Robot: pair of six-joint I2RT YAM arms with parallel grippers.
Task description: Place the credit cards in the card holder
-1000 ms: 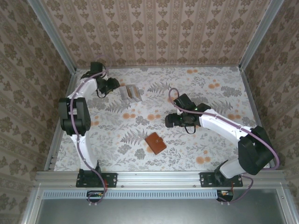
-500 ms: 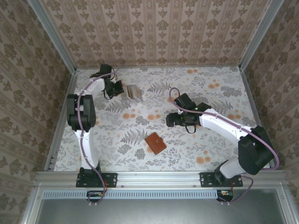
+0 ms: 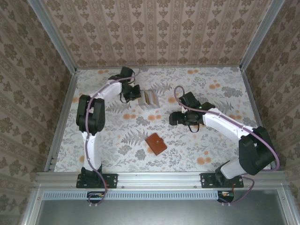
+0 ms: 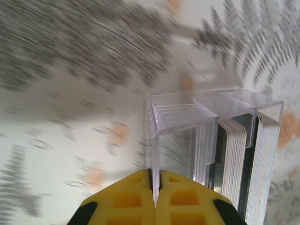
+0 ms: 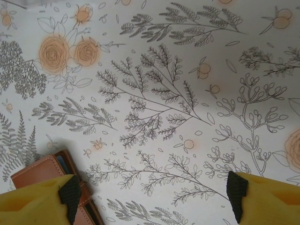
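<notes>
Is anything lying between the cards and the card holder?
Nothing visible on the table between them, but the credit cards stand inside a clear box, whose wall the left gripper pinches; the card holder lies apart.

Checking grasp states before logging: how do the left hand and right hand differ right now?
Left hand is shut, pinching the clear stand's wall; right hand is open, holding nothing. Left hand is at the table's far side; right hand hangs mid-table beside the card holder. Both have yellow fingers.
</notes>
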